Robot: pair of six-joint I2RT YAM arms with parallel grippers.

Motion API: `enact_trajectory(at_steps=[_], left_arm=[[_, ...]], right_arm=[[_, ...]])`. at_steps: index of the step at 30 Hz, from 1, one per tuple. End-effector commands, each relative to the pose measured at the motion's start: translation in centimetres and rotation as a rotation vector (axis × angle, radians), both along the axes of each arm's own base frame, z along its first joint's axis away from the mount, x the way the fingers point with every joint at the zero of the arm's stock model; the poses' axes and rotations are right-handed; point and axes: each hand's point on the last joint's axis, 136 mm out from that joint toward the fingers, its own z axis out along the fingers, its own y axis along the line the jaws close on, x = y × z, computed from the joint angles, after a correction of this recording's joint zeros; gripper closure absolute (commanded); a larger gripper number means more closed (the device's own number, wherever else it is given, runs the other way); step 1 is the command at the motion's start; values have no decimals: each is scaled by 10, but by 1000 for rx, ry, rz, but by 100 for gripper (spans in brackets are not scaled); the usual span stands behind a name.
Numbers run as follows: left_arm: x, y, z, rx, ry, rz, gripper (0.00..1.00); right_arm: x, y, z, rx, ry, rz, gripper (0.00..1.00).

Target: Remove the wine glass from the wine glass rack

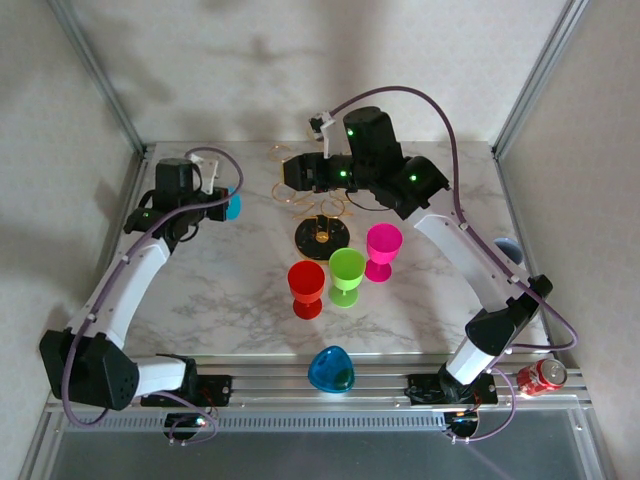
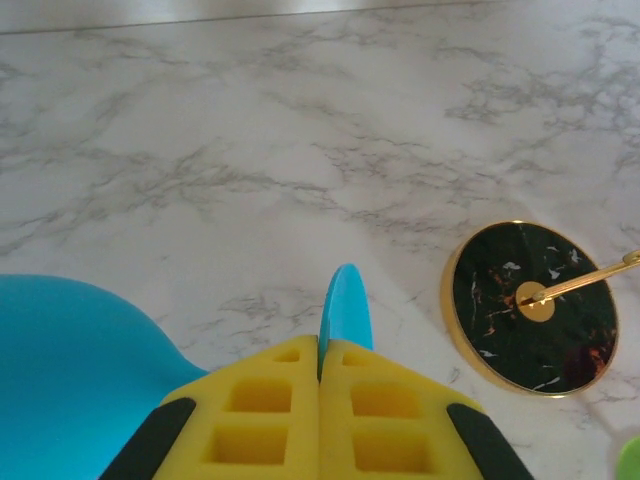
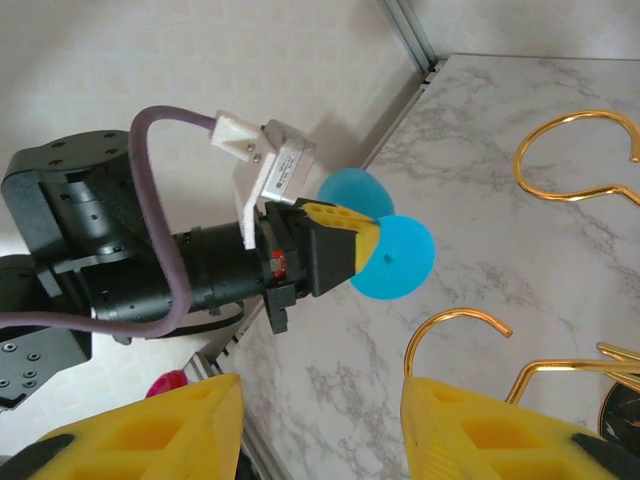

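Blue plastic, by its look: the wine glass (image 1: 232, 206) is off the wine glass rack (image 1: 321, 236) and held well to its left. The left gripper (image 1: 220, 205) is clamped on what appears to be the thin foot. The right gripper (image 3: 320, 430) stands parted and empty beside the rack. Expect a light, stiff, smooth item. The stem offers the surer hold, since a pinched foot edge may pivot.
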Motion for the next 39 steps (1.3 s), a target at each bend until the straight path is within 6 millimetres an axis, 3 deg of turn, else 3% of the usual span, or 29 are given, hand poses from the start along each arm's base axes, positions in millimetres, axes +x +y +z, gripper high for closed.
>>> enact_trajectory(at_steps=[1, 10, 26, 39], left_arm=[[-15, -2, 13, 79, -41, -8, 100], [-41, -18, -6, 227, -6, -37, 100], [-85, -15, -29, 491, 55, -21, 100], [-111, -28, -50, 734, 42, -93, 100]], right_arm=[[-3, -3, 13, 18, -25, 9, 54], [-5, -2, 14, 24, -17, 16, 54], [-7, 1, 14, 28, -8, 37, 54], [-14, 3, 11, 28, 25, 71, 55]])
